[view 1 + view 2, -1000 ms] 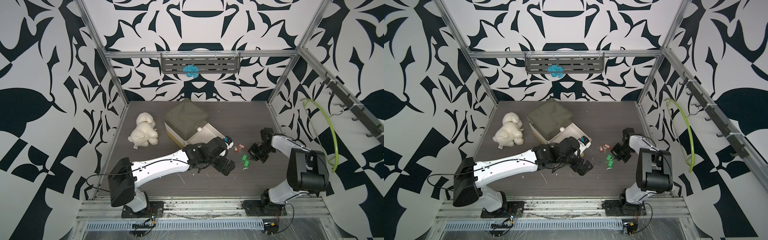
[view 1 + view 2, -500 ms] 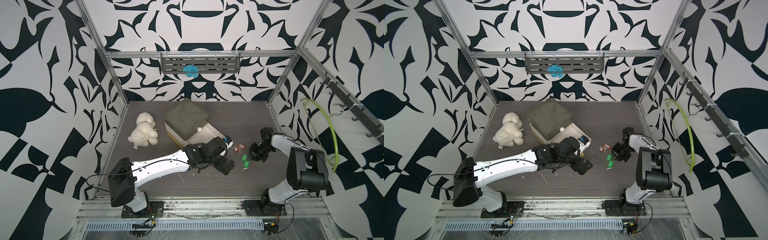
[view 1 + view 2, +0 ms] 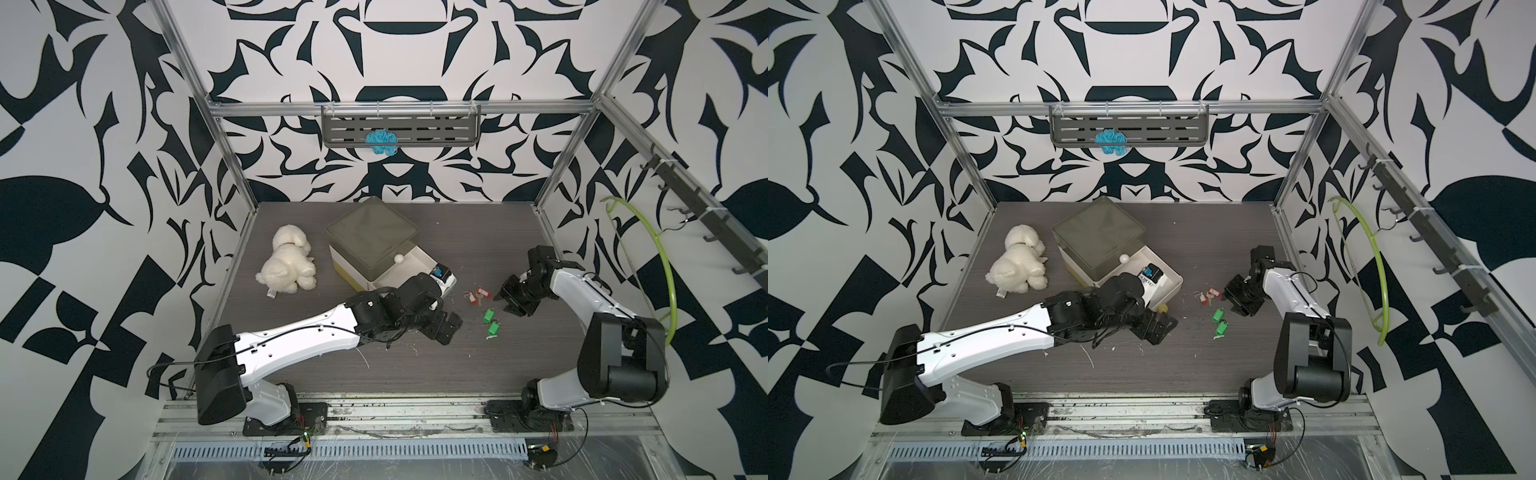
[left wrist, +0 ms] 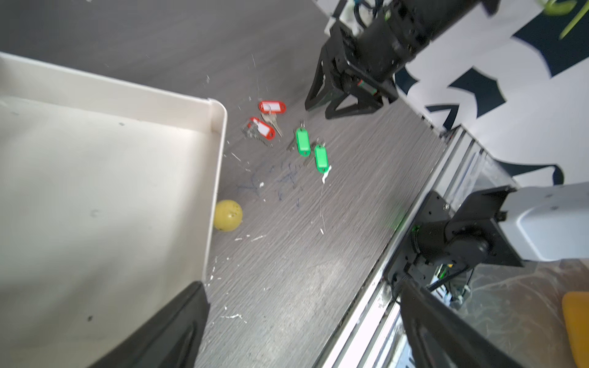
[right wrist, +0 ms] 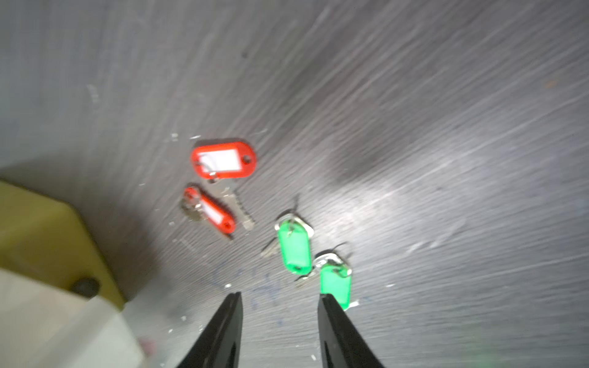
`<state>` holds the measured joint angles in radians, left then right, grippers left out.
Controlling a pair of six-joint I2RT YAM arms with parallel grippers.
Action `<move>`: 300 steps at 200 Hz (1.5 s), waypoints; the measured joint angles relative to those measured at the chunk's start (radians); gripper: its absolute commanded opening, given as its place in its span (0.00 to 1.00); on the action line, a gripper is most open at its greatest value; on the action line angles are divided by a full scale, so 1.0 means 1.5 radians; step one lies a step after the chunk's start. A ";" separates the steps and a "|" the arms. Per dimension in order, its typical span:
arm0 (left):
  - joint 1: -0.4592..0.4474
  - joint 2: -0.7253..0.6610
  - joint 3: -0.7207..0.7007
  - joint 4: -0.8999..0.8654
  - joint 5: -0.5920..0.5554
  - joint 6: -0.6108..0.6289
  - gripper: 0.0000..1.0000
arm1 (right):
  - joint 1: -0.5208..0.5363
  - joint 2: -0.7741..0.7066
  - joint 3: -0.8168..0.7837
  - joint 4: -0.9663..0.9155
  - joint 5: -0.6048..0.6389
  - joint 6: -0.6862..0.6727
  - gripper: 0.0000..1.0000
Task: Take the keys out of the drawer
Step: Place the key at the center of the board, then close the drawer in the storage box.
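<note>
Red-tagged keys [image 3: 478,294] and green-tagged keys [image 3: 489,314] lie on the counter [image 3: 457,374], four o'clock of the drawer [image 3: 415,264]; no tagged key is seen inside. Left jaws and right jaws stand spread, empty.

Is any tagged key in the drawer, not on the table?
No, none is seen inside the open drawer; the red-tagged keys and green-tagged keys lie out on the table.

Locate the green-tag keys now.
In both top views the green-tag keys lie on the table outside the drawer, to its right, nearer the front edge than the red-tag keys, beside the open right gripper.
</note>
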<state>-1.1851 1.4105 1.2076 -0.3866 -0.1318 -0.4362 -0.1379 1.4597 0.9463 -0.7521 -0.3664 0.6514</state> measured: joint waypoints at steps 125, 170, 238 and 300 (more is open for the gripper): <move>0.156 -0.316 -0.144 -0.035 -0.101 -0.089 0.99 | 0.046 -0.168 0.006 0.104 -0.158 0.056 0.74; 0.354 -0.284 -0.094 -0.090 0.035 -0.098 0.99 | 0.139 -0.192 0.000 0.083 -0.150 0.055 0.66; 0.479 -0.094 0.072 -0.122 0.195 -0.097 0.99 | 0.207 -0.196 -0.094 0.060 -0.117 0.104 0.35; 0.511 0.019 0.116 -0.111 0.285 -0.126 0.99 | 0.257 -0.173 -0.132 0.116 -0.110 0.161 0.31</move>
<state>-0.4191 1.4384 1.3815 -0.5533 0.2958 -0.6258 0.2470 1.2003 0.7479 -0.5774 -0.5308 0.8932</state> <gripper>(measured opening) 0.992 0.310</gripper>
